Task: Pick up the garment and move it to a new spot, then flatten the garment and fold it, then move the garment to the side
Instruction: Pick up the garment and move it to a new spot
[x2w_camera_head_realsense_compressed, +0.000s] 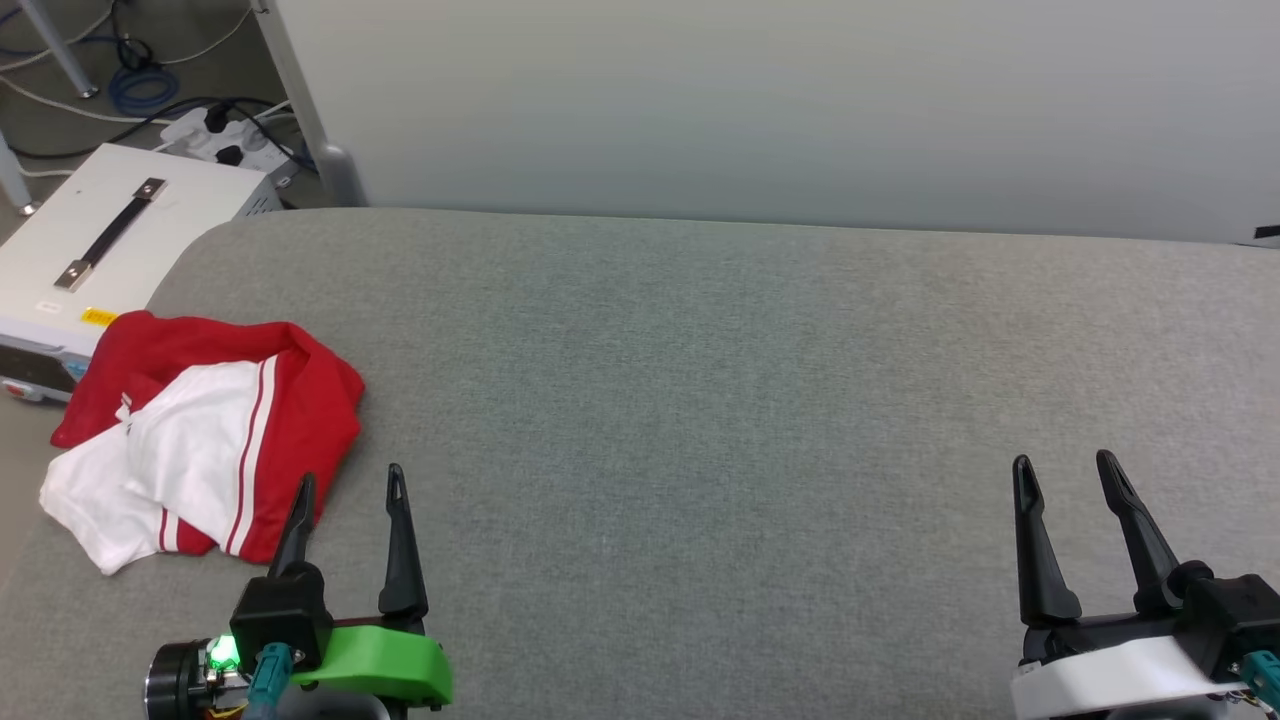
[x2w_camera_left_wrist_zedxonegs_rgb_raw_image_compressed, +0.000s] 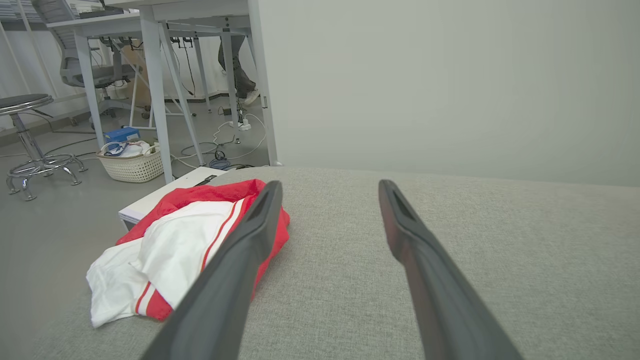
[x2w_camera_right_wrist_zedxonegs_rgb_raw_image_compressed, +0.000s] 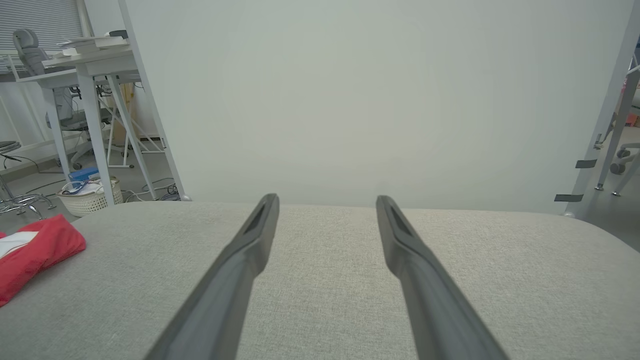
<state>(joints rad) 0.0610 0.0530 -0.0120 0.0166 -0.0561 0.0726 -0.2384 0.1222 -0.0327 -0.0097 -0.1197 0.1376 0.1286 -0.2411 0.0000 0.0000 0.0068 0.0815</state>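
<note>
Off to the far left of the left claw (x2w_camera_head_realsense_compressed: 350, 478), past the edge of the desk (x2w_camera_head_realsense_compressed: 700, 400), a white case (x2w_camera_head_realsense_compressed: 110, 235) with a dark strap handle sits lower down. A power strip (x2w_camera_head_realsense_compressed: 225, 135) and loose cables lie behind it. Just ahead and left of that claw lies the garment (x2w_camera_head_realsense_compressed: 200, 440), a crumpled red and white heap near the desk's left rim. The claw's left finger overlaps its hem in the head view; whether they touch I cannot tell. The left claw is spread wide and holds nothing.

For the pick-up, I judge it should shift left, come down on a raised red fold and pinch several layers. It should then lift well clear before carrying toward the open middle on its right. The sleeve near the rim could drag or slip off the edge.

Far right, the right claw (x2w_camera_head_realsense_compressed: 1062, 460) is likewise wide and empty, and hovers over grey desk.
</note>
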